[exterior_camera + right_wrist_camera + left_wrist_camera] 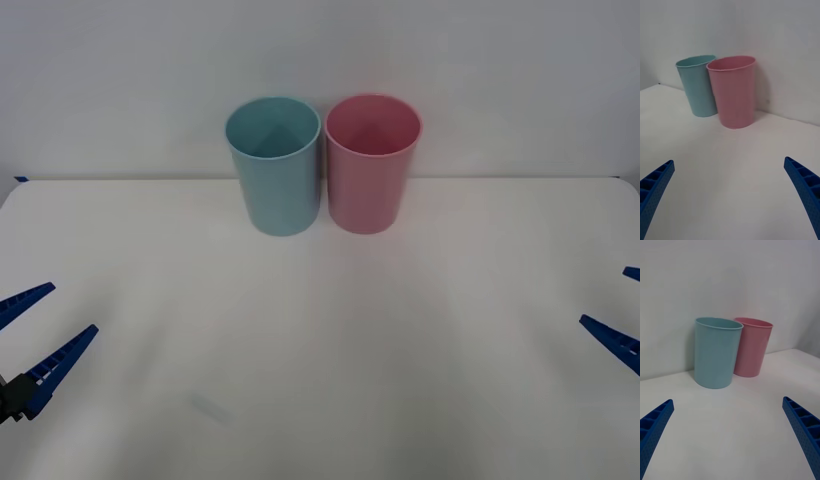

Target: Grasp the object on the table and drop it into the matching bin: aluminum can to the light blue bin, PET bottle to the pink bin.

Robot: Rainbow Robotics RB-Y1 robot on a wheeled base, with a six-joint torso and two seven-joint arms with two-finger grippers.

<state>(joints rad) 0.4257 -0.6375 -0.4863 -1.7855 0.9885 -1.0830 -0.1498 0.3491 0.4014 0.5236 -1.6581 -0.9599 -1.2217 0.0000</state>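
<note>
Fingers spread wide on both sides, blue ribbed prongs well apart with nothing between them: the left gripper (40,330) hangs high over the near left edge of the table (320,330), one of its fingers (60,362) slanting inward, and the right gripper (622,308) sits at the right edge, level with the middle of the table. Broad, white and plain, that table runs back to a pale grey wall (480,70), and right at the far edge, about centre, stand the two bins. Light blue bin (280,180) on the left, pink bin (368,185) on the right, both upright, mouths open to the top, side by side and so close that I cannot tell whether their rims touch. Both are well apart from either gripper, with open white tabletop in between. From the left wrist, the left gripper (727,401) faces the pair with the light blue bin (715,352) nearer and the pink bin (754,348) tucked partly behind it. From the right wrist it flips: the right gripper (729,160) looks at the pink bin (735,93) in front, the light blue bin (700,90) peeking out past it against the wall. Smaller details now: a faint greyish smear (210,408) lies on the near tabletop, closer to the left gripper, and a tiny blue scrap (20,179) marks the table's far left corner.
</note>
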